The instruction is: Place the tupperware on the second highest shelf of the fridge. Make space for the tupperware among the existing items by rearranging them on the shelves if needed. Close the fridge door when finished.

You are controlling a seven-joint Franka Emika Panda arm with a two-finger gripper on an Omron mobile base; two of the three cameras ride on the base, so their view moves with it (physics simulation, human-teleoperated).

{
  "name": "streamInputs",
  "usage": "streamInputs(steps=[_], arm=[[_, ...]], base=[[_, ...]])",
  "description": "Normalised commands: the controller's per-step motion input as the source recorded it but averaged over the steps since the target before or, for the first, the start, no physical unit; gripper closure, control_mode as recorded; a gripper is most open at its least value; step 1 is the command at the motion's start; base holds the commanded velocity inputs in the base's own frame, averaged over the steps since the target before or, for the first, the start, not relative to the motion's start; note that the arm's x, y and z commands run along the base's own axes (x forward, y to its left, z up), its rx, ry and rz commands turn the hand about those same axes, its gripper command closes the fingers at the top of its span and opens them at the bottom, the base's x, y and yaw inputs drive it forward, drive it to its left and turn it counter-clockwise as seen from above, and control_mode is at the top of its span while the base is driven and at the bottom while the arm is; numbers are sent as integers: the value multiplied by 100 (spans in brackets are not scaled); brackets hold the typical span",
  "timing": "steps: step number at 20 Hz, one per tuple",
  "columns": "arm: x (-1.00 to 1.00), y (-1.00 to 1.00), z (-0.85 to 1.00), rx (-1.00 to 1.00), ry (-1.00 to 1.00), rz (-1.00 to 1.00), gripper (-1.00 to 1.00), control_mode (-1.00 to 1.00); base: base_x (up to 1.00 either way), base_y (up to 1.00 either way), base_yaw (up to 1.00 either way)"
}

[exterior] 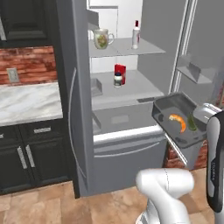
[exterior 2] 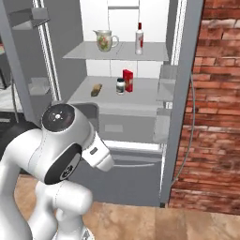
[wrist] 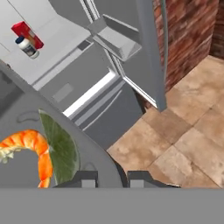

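Nearest, gripper clamped tight on the rim of the tupperware, fingertips pressing its edge. Tupperware held tilted in the air before the open fridge, level with the wide bottom drawer, orange shrimp and green piece inside. To its right, fridge door swung wide, grey bins on its inner face. Further in, on the lower shelf: small red box, dark-lidded jar just beside it, brownish lump to the left. Above, on the upper shelf: cream patterned mug and white bottle with red cap, well apart.
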Motion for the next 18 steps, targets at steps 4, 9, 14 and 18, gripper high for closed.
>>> streamInputs(steps=[4, 9, 14, 18], arm=[[0, 0, 0, 0, 0, 0, 100, 100], [0, 0, 0, 0, 0, 0, 100, 100], [0, 0, 0, 0, 0, 0, 100, 100], [0, 0, 0, 0, 0, 0, 100, 100]], base=[[69, -16, 31], [69, -9, 8], [49, -33, 0], [58, -2, 0]])
